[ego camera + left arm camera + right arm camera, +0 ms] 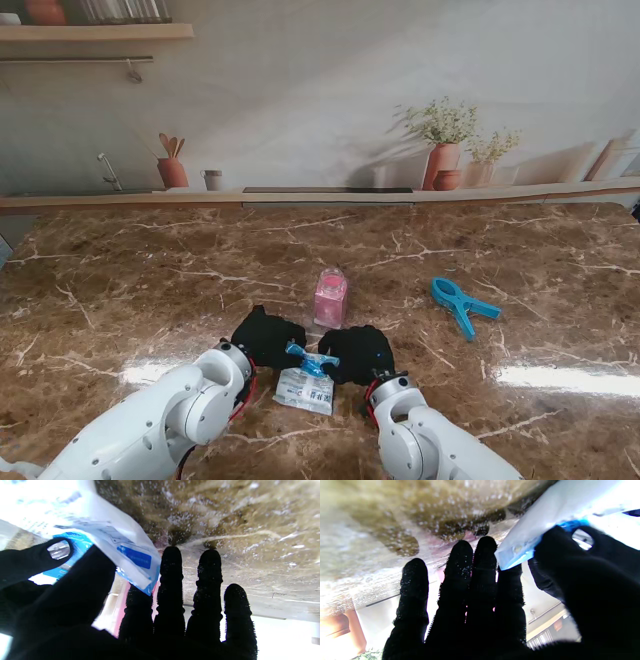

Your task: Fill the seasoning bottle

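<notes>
The pink seasoning bottle stands upright in the middle of the table, just beyond both hands. Between the hands lies a white seasoning bag with a blue top edge. My left hand pinches one end of that edge and my right hand pinches the other. The left wrist view shows thumb and forefinger closed on the bag, the other fingers straight. In the right wrist view the bag's blue corner is pinched the same way. The bottle's top is hard to make out.
A blue clothes-peg clip lies on the marble table to the right of the bottle. A ledge along the far edge carries a pot of utensils, a small cup and potted plants.
</notes>
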You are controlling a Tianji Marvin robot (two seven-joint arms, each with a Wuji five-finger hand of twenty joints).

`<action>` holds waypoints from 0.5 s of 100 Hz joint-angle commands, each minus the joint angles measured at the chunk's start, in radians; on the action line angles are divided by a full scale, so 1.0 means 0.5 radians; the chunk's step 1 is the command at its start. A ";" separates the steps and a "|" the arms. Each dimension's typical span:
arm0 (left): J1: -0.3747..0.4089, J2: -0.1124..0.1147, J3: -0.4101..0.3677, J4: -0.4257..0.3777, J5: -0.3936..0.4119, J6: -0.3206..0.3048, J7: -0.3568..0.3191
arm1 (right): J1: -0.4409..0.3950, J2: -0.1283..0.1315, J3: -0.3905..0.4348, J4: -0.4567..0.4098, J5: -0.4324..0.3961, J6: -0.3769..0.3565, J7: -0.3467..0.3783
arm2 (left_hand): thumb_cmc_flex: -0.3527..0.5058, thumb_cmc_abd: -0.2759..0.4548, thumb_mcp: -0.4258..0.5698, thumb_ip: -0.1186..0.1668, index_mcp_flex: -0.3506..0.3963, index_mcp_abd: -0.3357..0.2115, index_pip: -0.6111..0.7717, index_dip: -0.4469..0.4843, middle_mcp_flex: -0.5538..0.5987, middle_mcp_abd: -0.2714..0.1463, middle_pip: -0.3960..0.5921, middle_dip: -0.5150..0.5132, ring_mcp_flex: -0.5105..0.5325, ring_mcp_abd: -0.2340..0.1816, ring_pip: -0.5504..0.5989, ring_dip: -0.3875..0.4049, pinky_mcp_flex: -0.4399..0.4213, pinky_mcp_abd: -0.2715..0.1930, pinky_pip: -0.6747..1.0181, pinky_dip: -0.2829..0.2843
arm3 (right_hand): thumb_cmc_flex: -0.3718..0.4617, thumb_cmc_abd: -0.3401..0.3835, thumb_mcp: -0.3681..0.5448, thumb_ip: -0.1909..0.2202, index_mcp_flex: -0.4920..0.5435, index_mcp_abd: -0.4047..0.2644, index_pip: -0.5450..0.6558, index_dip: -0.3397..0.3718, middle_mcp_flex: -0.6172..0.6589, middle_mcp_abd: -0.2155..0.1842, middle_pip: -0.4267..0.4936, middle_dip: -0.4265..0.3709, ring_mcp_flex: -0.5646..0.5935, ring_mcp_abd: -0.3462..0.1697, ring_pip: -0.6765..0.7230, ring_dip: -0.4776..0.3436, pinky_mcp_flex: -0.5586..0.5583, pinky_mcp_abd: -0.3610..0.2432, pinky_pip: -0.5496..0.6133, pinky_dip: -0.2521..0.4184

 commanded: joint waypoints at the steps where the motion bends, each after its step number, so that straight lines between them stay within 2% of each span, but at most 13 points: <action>1: 0.052 0.013 -0.018 -0.003 -0.038 -0.009 0.005 | -0.052 0.023 0.013 0.018 0.011 0.009 0.038 | -0.123 -0.027 0.041 0.100 -0.050 0.085 -0.134 -0.051 -0.136 0.014 -0.219 -0.198 -0.112 -0.061 -0.172 -0.114 -0.066 -0.039 -0.150 -0.097 | -0.107 0.024 -0.013 0.092 -0.100 0.055 -0.134 0.071 -0.132 0.042 -0.083 -0.101 -0.109 0.140 -0.356 -0.247 -0.079 0.014 -0.133 -0.081; 8: 0.093 0.009 -0.065 -0.033 -0.067 -0.032 0.017 | -0.067 0.022 0.040 -0.011 0.019 0.001 0.039 | -0.149 -0.054 -0.011 0.104 -0.066 0.112 -0.256 -0.117 -0.215 0.022 -0.276 -0.275 -0.177 -0.061 -0.257 -0.192 -0.094 -0.081 -0.290 -0.205 | -0.168 0.043 -0.057 0.088 -0.175 0.079 -0.196 0.064 -0.212 0.049 -0.142 -0.161 -0.140 0.145 -0.466 -0.311 -0.112 0.012 -0.239 -0.118; 13: 0.117 0.006 -0.094 -0.049 -0.082 -0.049 0.030 | -0.080 0.022 0.060 -0.035 0.029 -0.005 0.049 | -0.159 -0.065 -0.048 0.107 -0.064 0.125 -0.309 -0.156 -0.248 0.023 -0.308 -0.324 -0.191 -0.103 -0.315 -0.258 -0.103 -0.109 -0.355 -0.282 | -0.200 0.068 -0.092 0.089 -0.215 0.092 -0.227 0.056 -0.257 0.052 -0.179 -0.207 -0.161 0.150 -0.535 -0.352 -0.133 0.009 -0.305 -0.140; 22: 0.149 -0.001 -0.137 -0.068 -0.126 -0.079 0.045 | -0.095 0.021 0.089 -0.069 0.037 -0.012 0.051 | -0.159 -0.048 -0.099 0.111 -0.064 0.136 -0.372 -0.202 -0.307 0.034 -0.353 -0.381 -0.234 -0.111 -0.392 -0.337 -0.117 -0.140 -0.427 -0.376 | -0.241 0.097 -0.127 0.091 -0.259 0.103 -0.258 0.046 -0.307 0.060 -0.212 -0.255 -0.184 0.150 -0.606 -0.394 -0.153 0.005 -0.365 -0.161; 50: 0.222 -0.057 -0.226 -0.072 -0.339 -0.157 0.204 | -0.177 0.017 0.202 -0.195 0.040 -0.012 0.021 | -0.141 0.068 -0.240 0.125 0.044 0.082 -0.356 -0.206 -0.283 0.053 -0.367 -0.422 -0.227 -0.096 -0.414 -0.378 -0.140 -0.049 -0.425 -0.424 | -0.276 0.186 -0.190 0.103 -0.269 0.108 -0.267 0.041 -0.321 0.064 -0.219 -0.299 -0.166 0.158 -0.656 -0.426 -0.149 0.001 -0.408 -0.178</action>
